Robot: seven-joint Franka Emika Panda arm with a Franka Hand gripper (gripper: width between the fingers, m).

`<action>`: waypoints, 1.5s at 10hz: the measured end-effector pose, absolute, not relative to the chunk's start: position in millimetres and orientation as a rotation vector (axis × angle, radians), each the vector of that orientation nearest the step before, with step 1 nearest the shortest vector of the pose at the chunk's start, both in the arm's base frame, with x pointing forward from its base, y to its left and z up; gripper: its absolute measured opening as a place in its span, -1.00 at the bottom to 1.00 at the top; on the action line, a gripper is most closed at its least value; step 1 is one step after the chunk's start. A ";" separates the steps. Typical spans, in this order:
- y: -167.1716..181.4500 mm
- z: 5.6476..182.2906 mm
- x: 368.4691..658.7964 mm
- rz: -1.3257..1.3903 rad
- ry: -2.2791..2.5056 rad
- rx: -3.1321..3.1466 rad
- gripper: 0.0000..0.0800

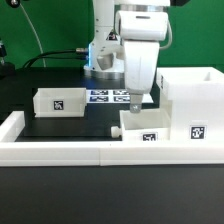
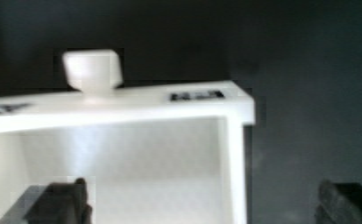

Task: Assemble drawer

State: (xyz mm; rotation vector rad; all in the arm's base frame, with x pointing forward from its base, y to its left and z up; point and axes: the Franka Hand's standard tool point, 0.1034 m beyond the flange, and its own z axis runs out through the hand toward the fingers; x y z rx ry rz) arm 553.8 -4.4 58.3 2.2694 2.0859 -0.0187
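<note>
The drawer's tall white shell (image 1: 192, 95) stands at the exterior view's right, with a tag on its front. One small white tray (image 1: 58, 101) sits at the left. A second tray (image 1: 146, 127) lies against the front wall, beside the shell. My gripper (image 1: 135, 103) hangs just above this second tray. In the wrist view the tray (image 2: 133, 150) shows its round knob (image 2: 89, 70) and tagged front edge. My gripper (image 2: 199, 205) is open, with one dark finger (image 2: 53, 205) over the tray's inside and the other over the black table, so the jaws straddle a side wall. It holds nothing.
The marker board (image 1: 108, 96) lies flat behind the gripper, near the arm's base. A low white wall (image 1: 60, 150) borders the black table (image 1: 80, 122) along the front and left.
</note>
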 end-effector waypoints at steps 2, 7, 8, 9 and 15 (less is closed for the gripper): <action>-34.9 59.7 553.9 -0.024 2.129 2.227 0.61; -81.2 41.0 541.1 0.017 2.190 2.265 0.62; -84.0 35.8 537.5 0.041 2.241 2.248 0.62; -85.1 29.4 534.7 0.056 2.255 2.262 0.62; -47.7 7.8 542.6 0.064 2.226 2.346 0.62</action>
